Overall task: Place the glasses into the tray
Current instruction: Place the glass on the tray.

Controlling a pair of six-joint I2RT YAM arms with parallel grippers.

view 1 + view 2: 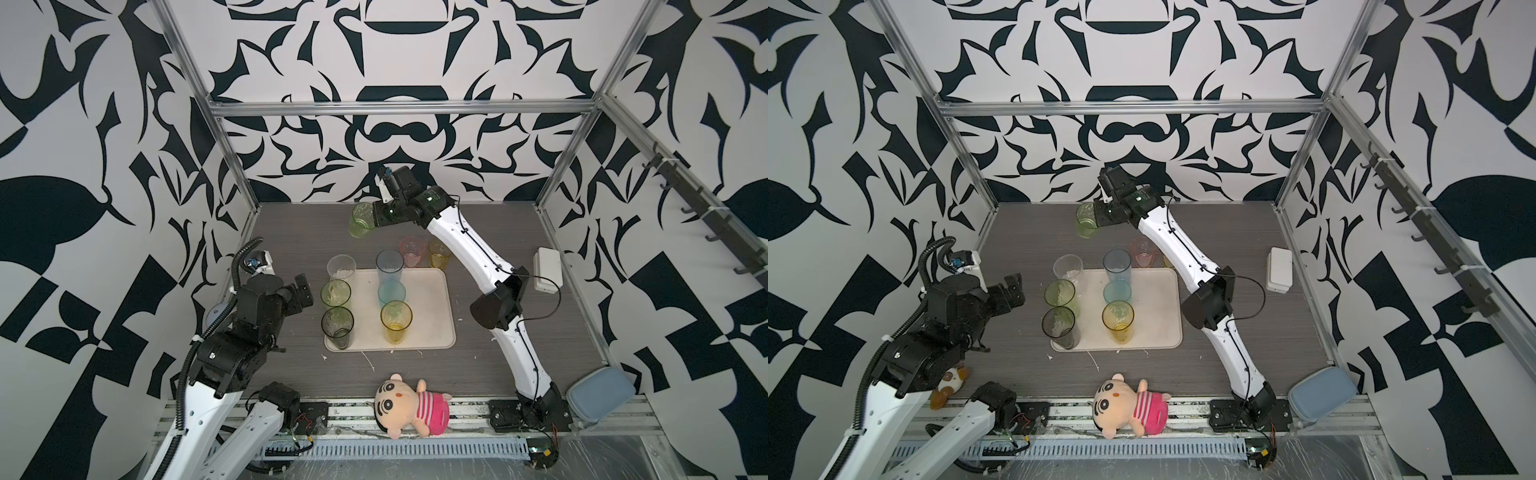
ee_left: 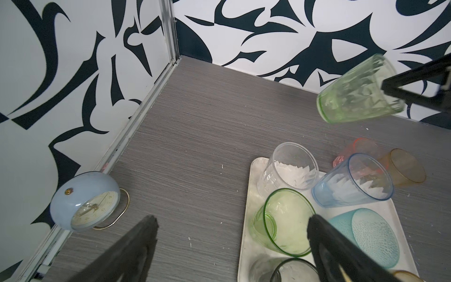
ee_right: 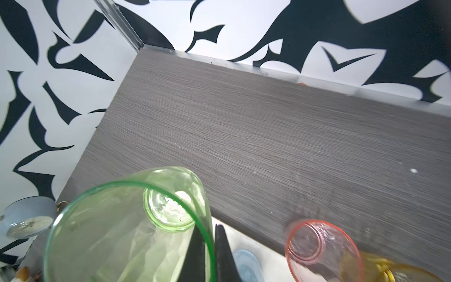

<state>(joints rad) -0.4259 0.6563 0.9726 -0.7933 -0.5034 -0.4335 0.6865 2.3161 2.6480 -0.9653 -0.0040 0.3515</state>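
The beige tray (image 1: 432,316) lies mid-table and holds several glasses, among them a clear one (image 1: 340,268), a smoke grey one (image 1: 337,326) and a yellow one (image 1: 396,320). A pink glass (image 1: 412,251) and a short yellow glass (image 1: 439,254) stand on the table just behind the tray. My right gripper (image 1: 372,220) is shut on the wall of a pale green glass (image 1: 360,220), held tilted above the back of the table. In the right wrist view one finger is inside that green glass (image 3: 127,232) and one outside. My left gripper (image 2: 231,219) stands open left of the tray, holding nothing.
A white box (image 1: 548,269) sits at the right edge. A doll in a pink shirt (image 1: 409,405) lies at the front, a blue case (image 1: 600,395) at the front right. A blue alarm clock (image 2: 85,202) stands by the left wall.
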